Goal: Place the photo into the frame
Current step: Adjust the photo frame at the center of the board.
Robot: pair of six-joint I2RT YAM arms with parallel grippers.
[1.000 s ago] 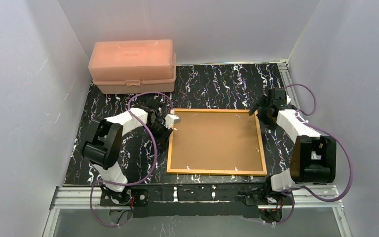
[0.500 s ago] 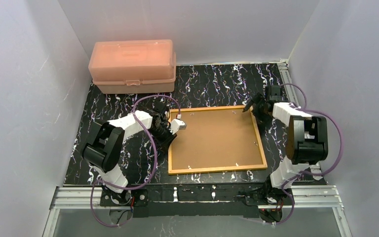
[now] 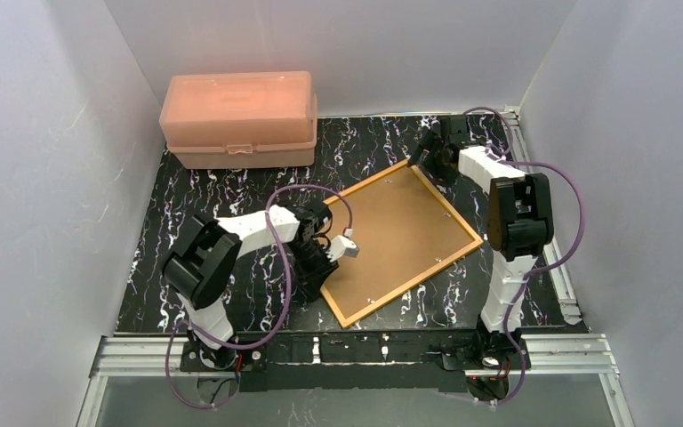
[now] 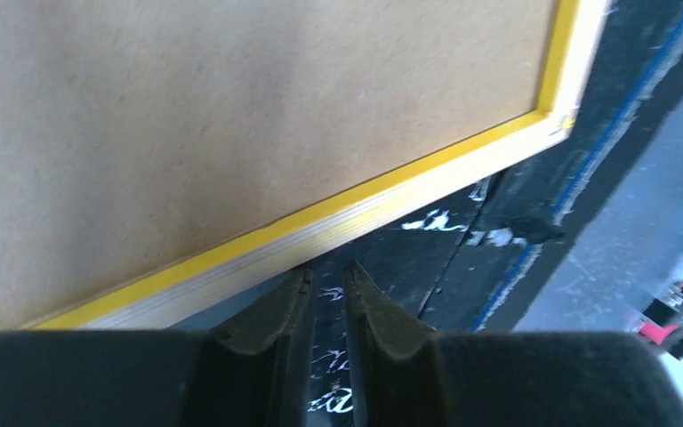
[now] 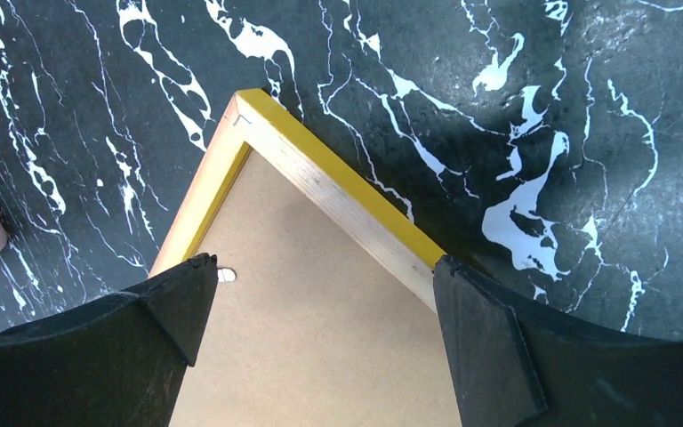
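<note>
Rigid, probably light frame (image 5: 342,182) is lying back-up: right fingers (image 5: 489,338) are gaping astride its graspable far corner; left fingers (image 4: 373,311) clenched, empty.

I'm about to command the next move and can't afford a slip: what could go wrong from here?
1. The right end effector stands open astride the frame's far corner; closing there may shove it rather than grip it.
2. The left end effector, nearly shut, sits low at the near-left edge and could slide the frame across the table.
3. The backing board fills the frame and no photo is in view, so insertion cannot start.
</note>
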